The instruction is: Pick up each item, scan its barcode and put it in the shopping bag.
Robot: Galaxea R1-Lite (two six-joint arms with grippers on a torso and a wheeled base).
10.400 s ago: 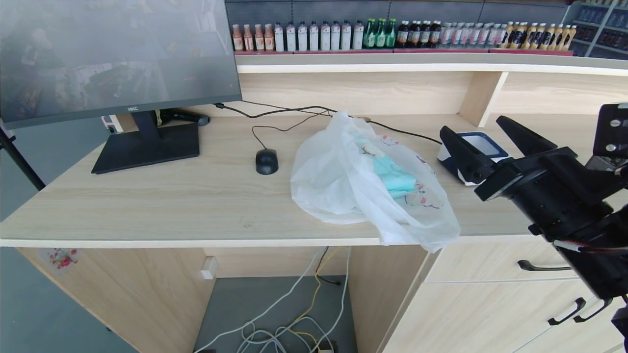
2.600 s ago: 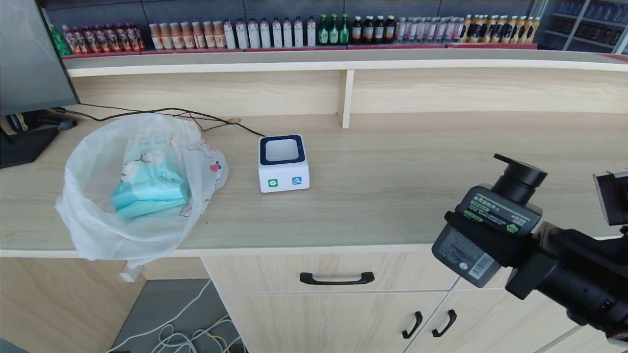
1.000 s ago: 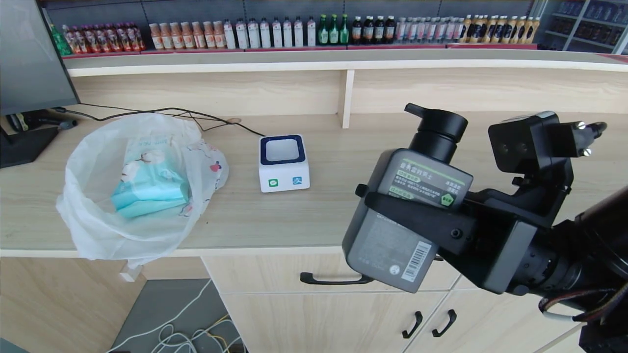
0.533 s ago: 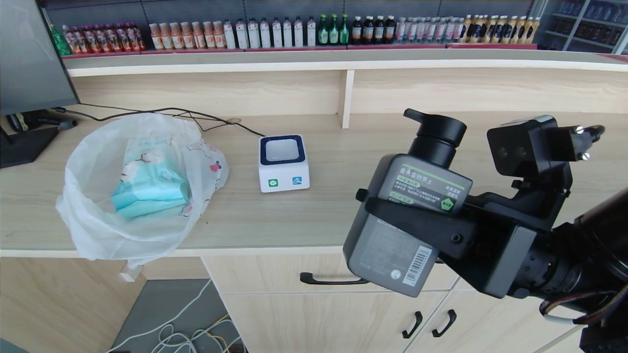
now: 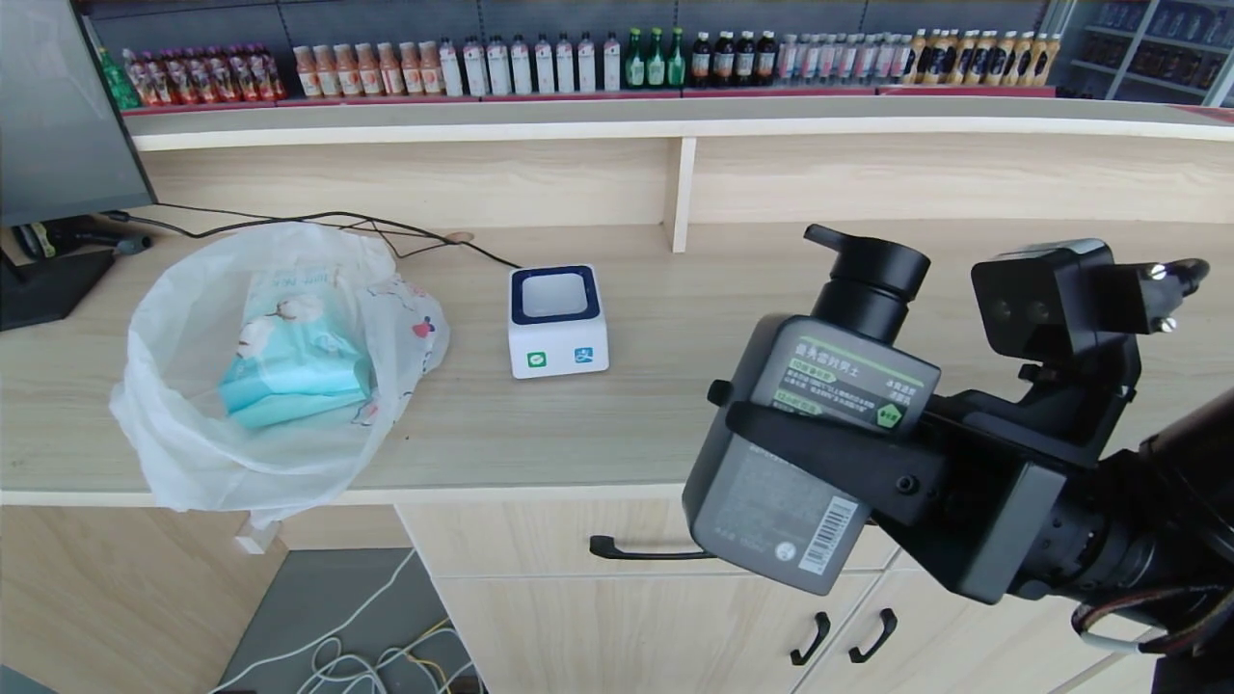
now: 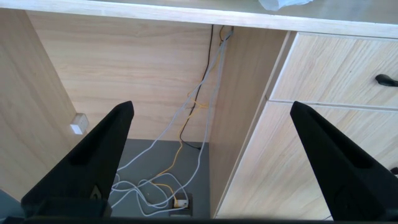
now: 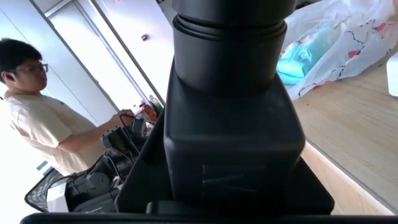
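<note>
My right gripper (image 5: 771, 448) is shut on a dark grey pump bottle (image 5: 762, 506), held tilted in the air off the counter's front edge at the right. Its barcode label (image 5: 829, 535) faces the head view, and its black pump cap (image 5: 868, 270) points up and away. The bottle's body (image 7: 230, 124) looms close in the right wrist view. A white scanner box (image 5: 557, 321) with a blue-rimmed window sits mid-counter, left of the bottle. Farther left lies the open shopping bag (image 5: 183, 414) with a teal tissue pack (image 5: 294, 371) inside. My left gripper (image 6: 211, 155) is open, low beside the cabinet.
A raised back ledge with a wooden divider (image 5: 680, 193) borders the counter (image 5: 771, 280). A monitor (image 5: 58, 106) stands at the far left, with cables behind the bag. Drawer handles (image 5: 656, 551) sit below the counter edge. Loose cables (image 6: 168, 186) lie on the floor.
The right arm gripped the bottle and brought it in from the right. In the last half second it sank slightly to the right. The head view swung right earlier.
</note>
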